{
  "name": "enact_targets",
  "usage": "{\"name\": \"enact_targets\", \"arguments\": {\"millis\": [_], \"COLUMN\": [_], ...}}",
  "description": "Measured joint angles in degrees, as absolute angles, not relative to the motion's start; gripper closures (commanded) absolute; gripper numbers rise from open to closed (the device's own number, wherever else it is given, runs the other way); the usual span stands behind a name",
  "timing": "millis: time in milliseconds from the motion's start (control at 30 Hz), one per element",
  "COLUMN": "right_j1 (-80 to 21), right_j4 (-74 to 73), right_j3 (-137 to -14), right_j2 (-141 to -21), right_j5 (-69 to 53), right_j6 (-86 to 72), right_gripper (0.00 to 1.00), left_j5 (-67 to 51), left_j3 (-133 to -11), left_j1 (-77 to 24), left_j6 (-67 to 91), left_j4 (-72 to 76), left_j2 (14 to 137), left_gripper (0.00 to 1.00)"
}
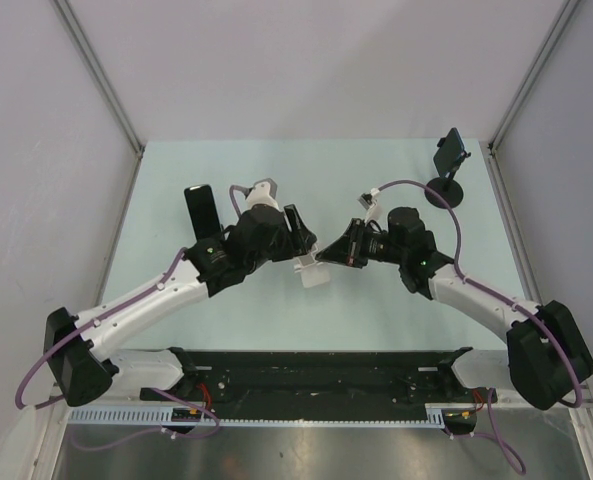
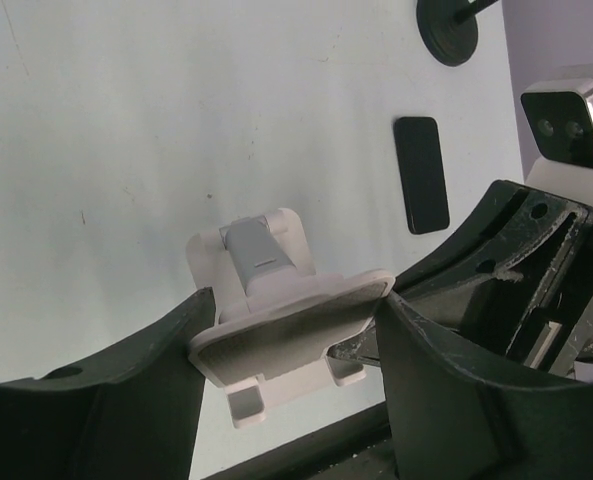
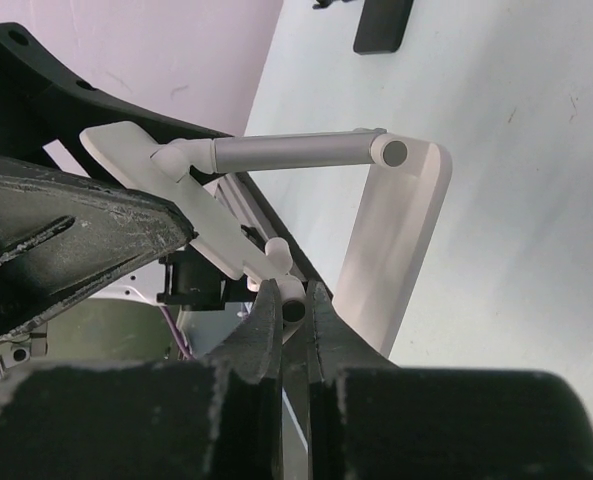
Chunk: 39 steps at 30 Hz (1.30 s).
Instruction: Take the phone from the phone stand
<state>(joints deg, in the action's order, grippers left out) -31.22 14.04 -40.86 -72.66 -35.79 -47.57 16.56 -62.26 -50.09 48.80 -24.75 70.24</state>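
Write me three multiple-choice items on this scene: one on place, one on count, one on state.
1. The loose black phone is: A propped upright; B flat on the table; C in a drawer.
2. Stands in view: A one; B two; C four.
3. The white stand has its plate: A bare; B holding a phone; C under a cloth.
Key: 1 B, it lies flat, left of the white stand. 2 B, the white one and a black stand far right. 3 A, the left wrist view shows only its grey pad.
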Motion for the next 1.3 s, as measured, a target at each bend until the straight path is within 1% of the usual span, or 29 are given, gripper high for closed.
{"name": "enact_targets", "arguments": {"millis": [33,100,133,200,367,433,533,733,967,1167,1300], "right_j1": [-31.0,-30.5,-30.4,-29.7,-27.9,-27.4,-26.9,-25.9,-23.1,-20.7,-19.5], "right_j4": [14.7,16.4,17.5,19.6,21.6,21.7,23.6,28.3,33.2,34.5,34.0], "right_j3": [-40.8,-40.7,-40.7,-40.7,-42.2,-44.6,-48.7,-57.8,-75.1,-89.0,-93.6], "right_j2": [-72.7,-73.3,-73.7,-75.2,-81.3,-85.0,-90.9,-103.5,-120.7,-133.6,-138.4], "right_j5": [-36.0,-36.5,-36.4,-36.3,-35.0,-34.1,-33.3,-31.8,-31.7,-33.7,-36.0], "right_j6": [-47.7,-48.1,-48.1,-48.5,-49.0,-48.5,-48.4,-49.0,-51.9,-54.5,-54.6], "right_gripper": [1.0,1.0,1.0,1.0,1.0,1.0,1.0,1.0,1.0,1.0,1.0], "left_j5": [16.8,17.1,17.1,16.2,10.1,9.4,8.3,8.4,10.2,13.2,14.8], "left_j3": [-62.3,-62.3,-62.3,-62.3,-60.9,-59.0,-55.4,-47.6,-37.8,-34.3,-34.1], "left_j1": [-50.1,-49.9,-49.4,-47.6,-35.6,-31.7,-28.8,-26.8,-26.7,-26.7,-26.7], "left_j6": [48.3,46.9,45.7,43.6,40.1,37.7,33.8,26.6,22.8,22.0,22.0], "left_j4": [-24.3,-23.4,-22.9,-21.9,-18.4,-17.5,-16.7,-15.6,-16.1,-17.3,-17.5], "left_j2": [70.2,70.1,70.0,69.5,66.8,64.1,57.9,44.7,32.8,29.2,28.6], "left_gripper": [0.19,0.08,0.01,0.0,0.0,0.0,0.0,0.0,0.0,0.0,0.0]}}
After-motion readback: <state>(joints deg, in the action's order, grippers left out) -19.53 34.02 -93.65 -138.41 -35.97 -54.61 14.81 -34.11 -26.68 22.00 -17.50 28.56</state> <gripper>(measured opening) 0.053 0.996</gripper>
